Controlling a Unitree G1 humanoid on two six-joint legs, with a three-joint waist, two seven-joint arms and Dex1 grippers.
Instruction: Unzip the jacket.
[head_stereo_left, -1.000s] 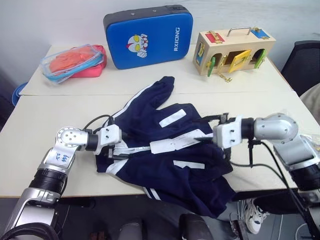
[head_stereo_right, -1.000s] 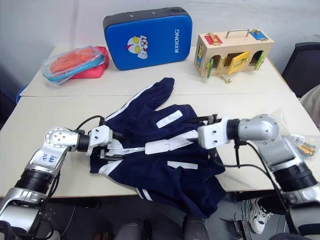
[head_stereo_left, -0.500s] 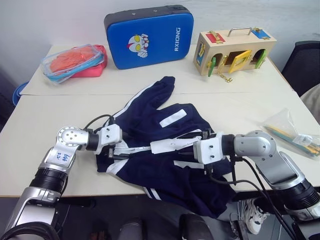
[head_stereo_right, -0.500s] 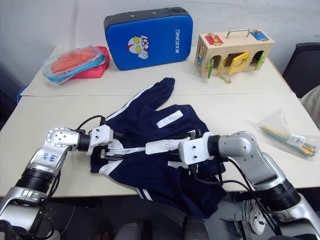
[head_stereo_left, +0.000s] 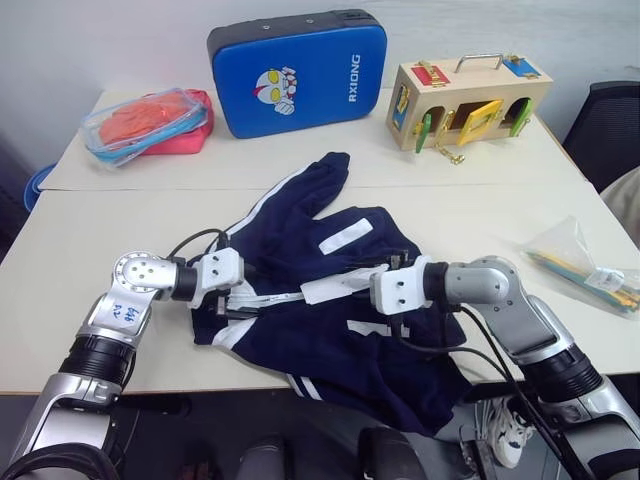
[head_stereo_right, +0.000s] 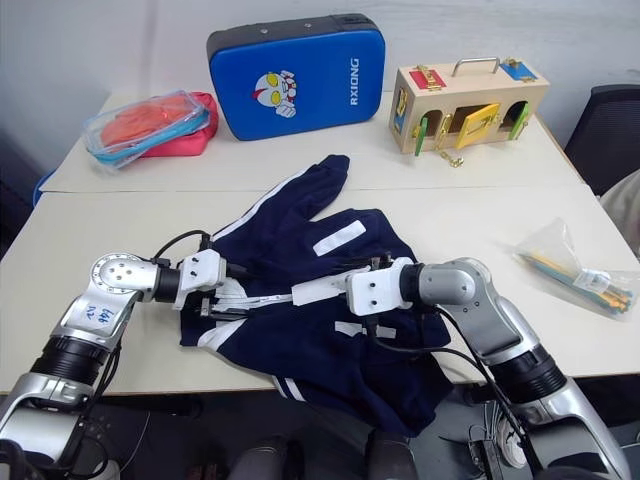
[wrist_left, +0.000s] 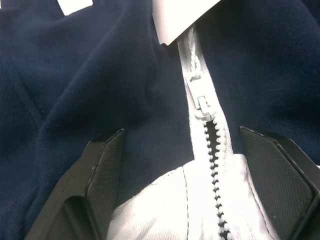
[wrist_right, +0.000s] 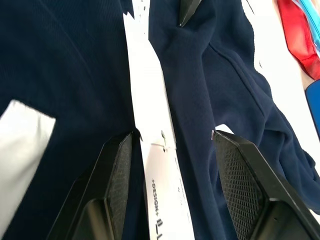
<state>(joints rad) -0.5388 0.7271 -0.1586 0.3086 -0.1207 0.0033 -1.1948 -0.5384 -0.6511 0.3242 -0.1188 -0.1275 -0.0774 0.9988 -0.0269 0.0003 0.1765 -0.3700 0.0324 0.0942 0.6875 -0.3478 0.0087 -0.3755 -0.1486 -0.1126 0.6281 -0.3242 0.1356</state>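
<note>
- Left gripper (wrist_left: 200, 165): fingers spread wide, straddling the white zipper (wrist_left: 212, 145) at the collar end of the navy blue fabric jacket (head_stereo_left: 340, 330); slider (wrist_left: 202, 106) just ahead.
- Right gripper (wrist_right: 172, 150): fingers apart, either side of a long white paper hang tag (wrist_right: 157, 150), not clamped.
- Jacket lies crumpled on the beige table (head_stereo_left: 100, 250), a sleeve over the near edge.
- Blue padded case (head_stereo_left: 297, 72) well behind.

We count one jacket (head_stereo_left: 340, 300), one blue padded case (head_stereo_left: 297, 72), one wooden latch box (head_stereo_left: 467, 100) and one clear plastic pouch (head_stereo_left: 143, 121) resting on one red pouch (head_stereo_left: 185, 138). We also see one clear bag (head_stereo_left: 585, 265), two tables (head_stereo_left: 80, 250) and two grippers, left (head_stereo_left: 238, 300) and right (head_stereo_left: 368, 283).
</note>
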